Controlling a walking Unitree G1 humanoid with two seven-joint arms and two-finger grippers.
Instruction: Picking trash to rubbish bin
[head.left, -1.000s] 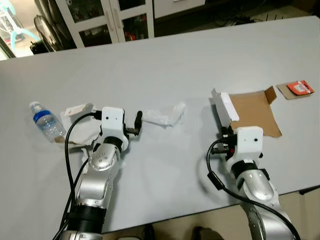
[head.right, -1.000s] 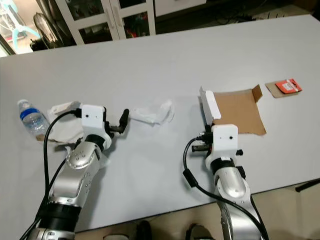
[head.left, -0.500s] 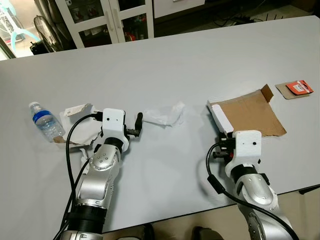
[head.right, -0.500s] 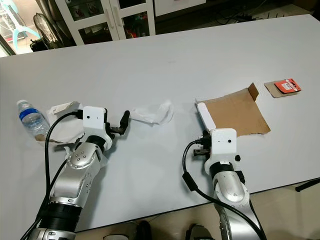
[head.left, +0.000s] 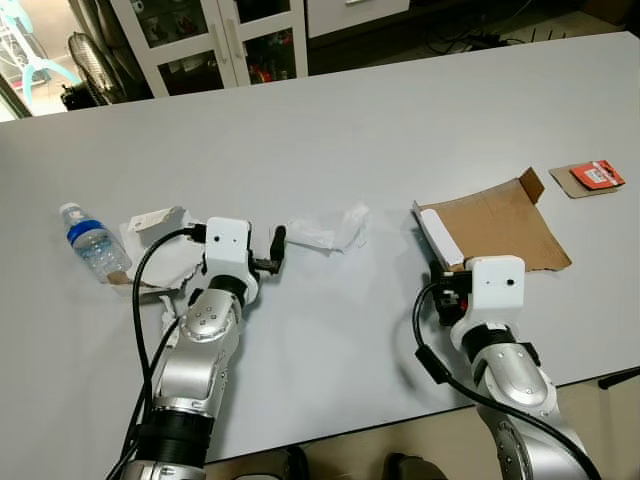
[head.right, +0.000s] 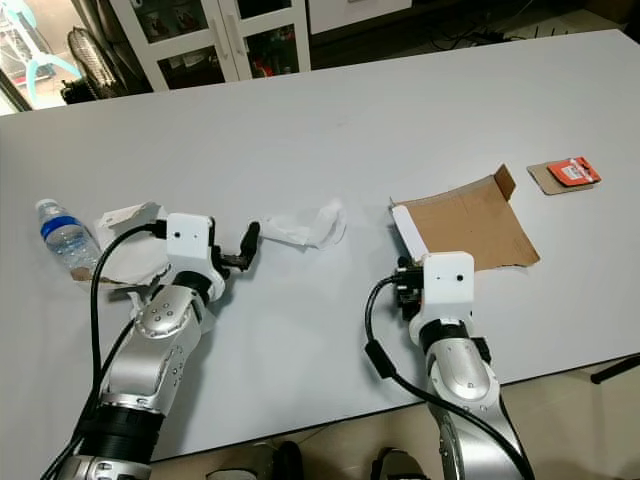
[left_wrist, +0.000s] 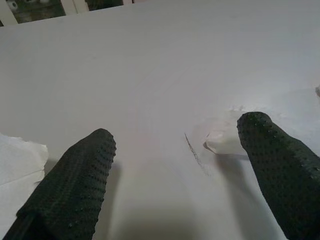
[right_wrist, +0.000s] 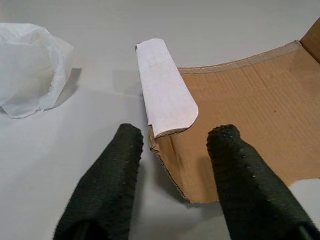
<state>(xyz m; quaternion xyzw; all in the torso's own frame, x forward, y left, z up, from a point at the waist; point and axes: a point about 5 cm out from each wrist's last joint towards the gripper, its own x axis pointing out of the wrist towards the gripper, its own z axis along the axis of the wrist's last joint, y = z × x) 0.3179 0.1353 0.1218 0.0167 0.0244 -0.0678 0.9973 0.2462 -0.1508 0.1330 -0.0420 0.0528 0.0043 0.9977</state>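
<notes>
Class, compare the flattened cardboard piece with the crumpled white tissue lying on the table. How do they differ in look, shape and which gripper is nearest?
The cardboard piece is brown, stiff and mostly flat with a white flap; the tissue is white, soft and crumpled. The cardboard is the larger. The right gripper, open, straddles the cardboard's edge; the left gripper, open, sits beside the tissue. Both lie on the grey table.

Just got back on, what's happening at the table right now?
Both grippers are open and holding nothing. The right gripper straddles the near edge of the flattened cardboard, by its white flap. The left gripper sits beside the crumpled tissue. A bottle and a wrapper also lie on the table.
</notes>
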